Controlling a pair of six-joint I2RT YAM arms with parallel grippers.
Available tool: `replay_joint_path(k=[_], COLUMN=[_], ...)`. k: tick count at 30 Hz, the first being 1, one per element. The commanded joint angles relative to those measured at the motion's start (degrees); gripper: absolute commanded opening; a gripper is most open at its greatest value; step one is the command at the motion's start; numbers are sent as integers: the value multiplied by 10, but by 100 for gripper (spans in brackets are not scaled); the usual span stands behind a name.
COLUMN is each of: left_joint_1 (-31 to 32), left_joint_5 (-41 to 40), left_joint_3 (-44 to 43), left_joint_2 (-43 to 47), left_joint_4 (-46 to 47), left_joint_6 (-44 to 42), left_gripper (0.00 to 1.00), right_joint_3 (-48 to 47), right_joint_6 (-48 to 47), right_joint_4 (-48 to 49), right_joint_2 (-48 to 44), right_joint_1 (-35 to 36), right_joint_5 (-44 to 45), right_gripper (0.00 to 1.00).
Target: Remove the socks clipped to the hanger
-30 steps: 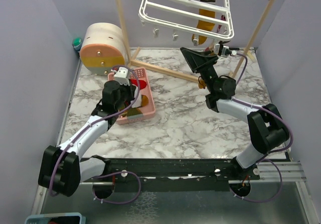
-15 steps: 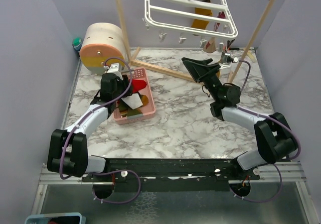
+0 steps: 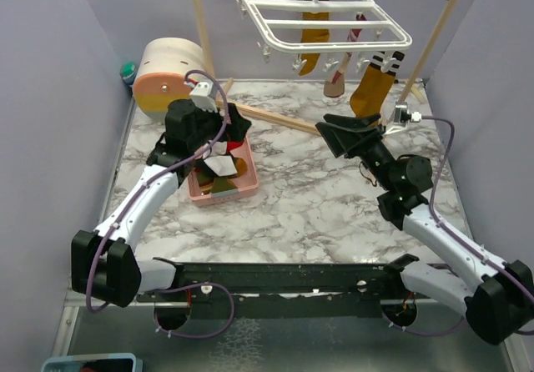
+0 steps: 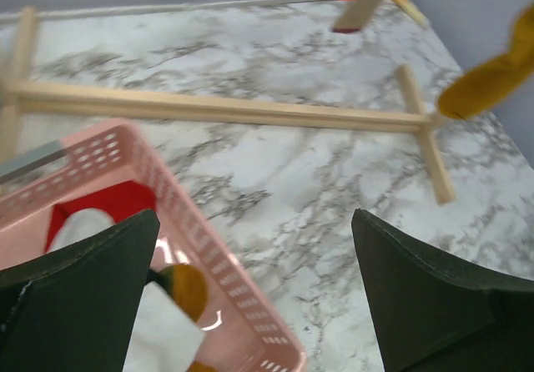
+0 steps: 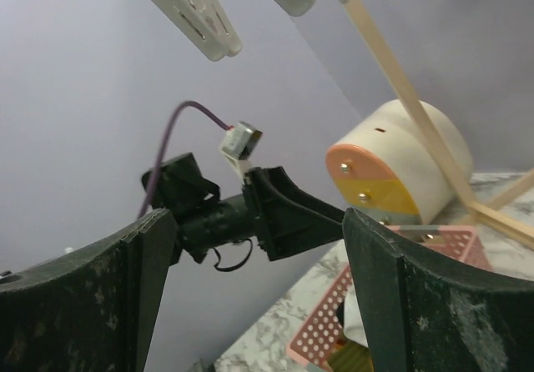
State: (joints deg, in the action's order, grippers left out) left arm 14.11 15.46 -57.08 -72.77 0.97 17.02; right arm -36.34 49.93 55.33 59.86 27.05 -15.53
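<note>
Both jaws gape empty: left gripper (image 4: pixel 254 218), right gripper (image 5: pixel 257 213). Top of hanger (image 3: pixel 288 23) cropped; socks (image 3: pixel 371 88) partly hidden.

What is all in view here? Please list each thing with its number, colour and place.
hanger: one, white, hung at top back
socks: three, two mustard and one red-beige, hanging under the hanger
basket: one, pink, table left, fabric pieces inside
round box: one, cream and orange, back left
wooden rack: one, light wood, at the back
table: one, grey-white marble, below all
left gripper: one, black, open above the basket
right gripper: one, black, open below the socks
</note>
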Motion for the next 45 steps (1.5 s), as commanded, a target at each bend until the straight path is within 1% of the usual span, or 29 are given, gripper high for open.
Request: replay_joint_path(k=[1, 2, 4, 5, 8, 10, 14, 18, 22, 26, 30, 34, 39, 41, 43, 45], left_joint_1=[103, 118, 132, 140, 169, 187, 230, 263, 291, 310, 321, 326, 330, 331, 332, 332], left_joint_5=[16, -3, -14, -14, -17, -26, -52, -74, -99, -121, -137, -111, -71, -69, -72, -78], left_joint_3=[-40, -55, -76, -80, -82, -103, -181, -268, -343, -426, -498, -576, -713, -763, -802, -815], left_joint_2=[-15, -30, -61, -72, -108, -144, -245, -342, -430, -518, -597, -681, -790, -827, -854, -869], left_joint_4=[19, 6, 1, 14, 91, 127, 167, 202, 262, 310, 370, 443, 463, 465, 466, 470], left_joint_6=[-85, -93, -97, -98, -98, -97, -112, -124, -141, -159, -155, -133, -104, -97, -90, -86], left_gripper=[99, 99, 99, 99, 99, 99, 99, 99, 99, 99, 99, 99, 99, 99, 99, 99], right_joint_3=[13, 11, 4, 1, 6, 13, 1, -17, -27, -40, -47, -56, -70, -73, -77, -78], right_joint_6=[-103, -115, -134, -140, -156, -173, -208, -218, -223, -227, -224, -220, -222, -227, -231, -235], right_joint_4=[-201, -231, -289, -317, -382, -413, -483, -541, -586, -628, -663, -692, -724, -733, -740, -744], right_joint_2=[-76, -91, -119, -134, -194, -234, -287, -319, -352, -375, -390, -399, -406, -408, -411, -413], right_joint_1=[3, 4, 4, 3, 4, 4, 4, 3, 4, 3, 3, 3, 3, 3, 3, 3], right_joint_5=[43, 54, 76, 91, 147, 190, 225, 248, 275, 286, 285, 280, 277, 273, 275, 276], right_gripper=[88, 88, 88, 88, 88, 88, 88, 88, 88, 88, 89, 89, 89, 89, 90, 90])
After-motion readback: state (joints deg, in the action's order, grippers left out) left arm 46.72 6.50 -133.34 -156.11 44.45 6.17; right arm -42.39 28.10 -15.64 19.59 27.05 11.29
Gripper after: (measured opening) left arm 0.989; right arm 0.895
